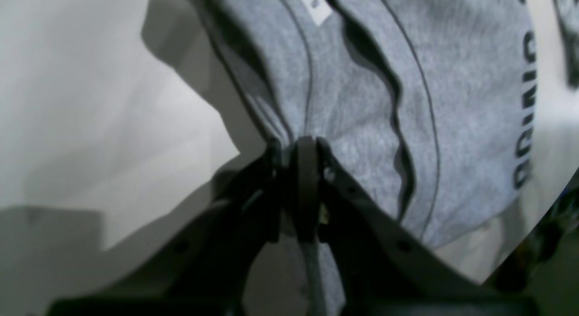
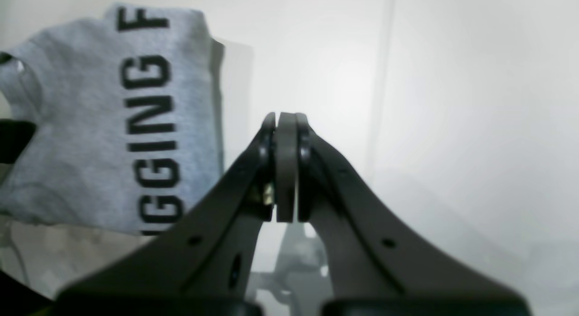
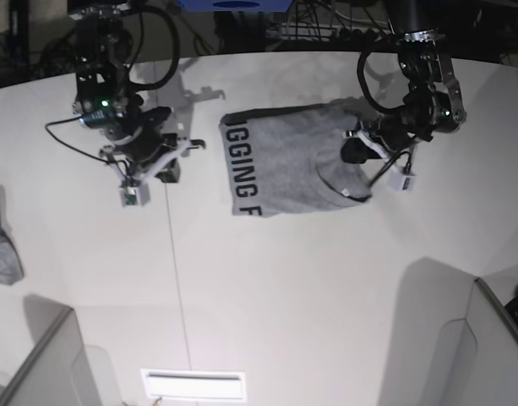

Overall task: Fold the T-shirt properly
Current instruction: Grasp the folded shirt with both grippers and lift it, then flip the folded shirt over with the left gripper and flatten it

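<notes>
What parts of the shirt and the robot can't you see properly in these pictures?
- T-shirt lettering: in the base view folds hide its start and end; the left wrist view's right edge cuts it off.
- Small white tag: left wrist view, too blurred to read.
- Left gripper: shut on the T-shirt; how many layers it pinches is hidden by the cloth.
- Small grey cloth: base view, cut off by the left edge.
- Right gripper: shut, empty.
</notes>
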`<state>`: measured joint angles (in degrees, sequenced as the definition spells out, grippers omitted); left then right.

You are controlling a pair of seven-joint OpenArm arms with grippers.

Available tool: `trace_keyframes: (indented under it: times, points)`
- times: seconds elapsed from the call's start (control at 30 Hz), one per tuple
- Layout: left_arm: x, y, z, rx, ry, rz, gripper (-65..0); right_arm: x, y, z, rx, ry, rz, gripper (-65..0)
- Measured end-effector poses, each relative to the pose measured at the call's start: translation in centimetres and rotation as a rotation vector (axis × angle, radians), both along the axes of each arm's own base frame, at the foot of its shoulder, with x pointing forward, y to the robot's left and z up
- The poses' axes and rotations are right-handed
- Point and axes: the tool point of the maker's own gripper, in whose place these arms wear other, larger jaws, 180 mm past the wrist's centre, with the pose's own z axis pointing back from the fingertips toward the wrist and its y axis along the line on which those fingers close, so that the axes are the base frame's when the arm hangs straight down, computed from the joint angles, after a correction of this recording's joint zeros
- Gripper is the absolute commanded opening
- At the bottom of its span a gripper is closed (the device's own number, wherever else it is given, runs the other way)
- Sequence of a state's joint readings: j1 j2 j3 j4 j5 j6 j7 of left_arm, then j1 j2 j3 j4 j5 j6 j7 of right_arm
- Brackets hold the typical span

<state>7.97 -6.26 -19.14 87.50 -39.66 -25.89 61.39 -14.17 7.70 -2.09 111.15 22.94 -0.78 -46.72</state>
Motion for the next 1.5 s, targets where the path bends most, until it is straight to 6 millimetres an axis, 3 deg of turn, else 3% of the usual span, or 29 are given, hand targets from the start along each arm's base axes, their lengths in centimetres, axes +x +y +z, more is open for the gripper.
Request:
trace_keyframes:
  times: [0.17, 0.37, 0.67, 0.83, 0.97, 1.2, 1.33, 1.5]
  points:
    - [0.5, -1.9, 0.2, 0.079, -0.006, -0.205, -65.0, -1.0, -3.0, -0.4, -0.008, 0.016, -0.088, -65.0]
    - [1.5, -4.4, 0.7, 0.22, -0.021, -0.504, -65.0, -2.8, -8.6, -1.1, 0.008, 0.044, -0.339, -65.0]
    - [3.4, -9.8, 1.4, 0.358, -0.089, -0.828, -65.0, -6.3, -13.3, -2.1, -0.046, 0.098, -0.47, -65.0]
    - [5.3, -13.0, 0.5, 0.526, -0.131, -1.001, -65.0, -8.0, -14.3, -2.7, -0.013, 0.117, -0.579, -65.0]
    - [5.7, -16.4, 0.8, 0.523, -0.217, -1.064, -65.0, -8.9, -15.3, -2.8, -0.019, 0.125, -0.625, -65.0]
    - [6.1, -20.4, 1.0, 0.56, -0.27, -1.187, -65.0, -9.2, -14.6, -3.2, 0.003, 0.138, -0.632, -65.0]
    - [6.5, -21.7, 1.3, 0.568, -0.281, -1.221, -65.0, -9.2, -14.6, -3.1, 0.003, 0.137, -0.633, -65.0]
    - [8.0, -23.7, 3.2, 0.532, -0.376, -1.207, -65.0, -9.2, -14.6, -3.2, 0.005, 0.138, -0.635, -65.0]
